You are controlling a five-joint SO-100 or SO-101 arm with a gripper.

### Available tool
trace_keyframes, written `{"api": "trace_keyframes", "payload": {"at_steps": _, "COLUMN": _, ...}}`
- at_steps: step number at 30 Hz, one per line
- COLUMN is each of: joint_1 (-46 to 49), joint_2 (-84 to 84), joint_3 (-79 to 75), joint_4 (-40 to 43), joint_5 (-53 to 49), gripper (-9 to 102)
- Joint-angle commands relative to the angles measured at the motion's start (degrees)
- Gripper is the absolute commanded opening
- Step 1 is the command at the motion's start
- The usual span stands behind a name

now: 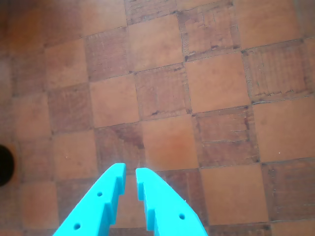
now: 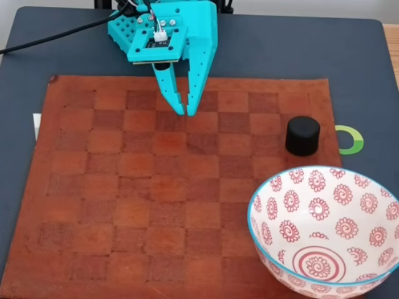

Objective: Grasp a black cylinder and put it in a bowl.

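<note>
In the fixed view the black cylinder (image 2: pixel 302 135) stands upright near the right edge of the brown chessboard mat (image 2: pixel 124 205). Just in front of it, at the lower right, sits the white bowl (image 2: pixel 283 202) with red spiral flowers and a light blue rim, nothing inside it. My turquoise gripper (image 2: pixel 185 112) hangs over the far middle of the board, well to the left of the cylinder, fingers together and holding nothing. The wrist view shows the fingertips (image 1: pixel 130 173) almost touching above bare squares, and a dark rounded shape, the cylinder (image 1: pixel 5 164), cut off at the left edge.
A green ring mark (image 2: pixel 352 138) lies on the dark table (image 2: pixel 280 50) just right of the cylinder. A small white scrap (image 2: pixel 35 124) pokes out at the mat's left edge. A black cable (image 2: pixel 56 37) runs off to the far left.
</note>
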Motion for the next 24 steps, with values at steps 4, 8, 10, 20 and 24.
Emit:
{"api": "trace_keyframes", "payload": {"at_steps": 4, "joint_1": -0.18, "joint_2": 2.99, "joint_3": -0.53, "joint_4": -0.62, "joint_5": 0.09, "gripper": 0}}
{"api": "trace_keyframes", "payload": {"at_steps": 8, "joint_1": -0.18, "joint_2": 2.99, "joint_3": -0.53, "joint_4": -0.62, "joint_5": 0.09, "gripper": 0}}
{"api": "trace_keyframes", "payload": {"at_steps": 10, "joint_1": -0.18, "joint_2": 2.99, "joint_3": -0.53, "joint_4": -0.62, "joint_5": 0.09, "gripper": 0}}
{"api": "trace_keyframes", "payload": {"at_steps": 20, "joint_1": -0.53, "joint_2": 2.99, "joint_3": -0.70, "joint_4": -0.62, "joint_5": 0.18, "gripper": 0}}
{"api": "trace_keyframes", "payload": {"at_steps": 24, "joint_1": -0.62, "joint_2": 2.99, "joint_3": -0.70, "joint_4": -0.62, "joint_5": 0.26, "gripper": 0}}
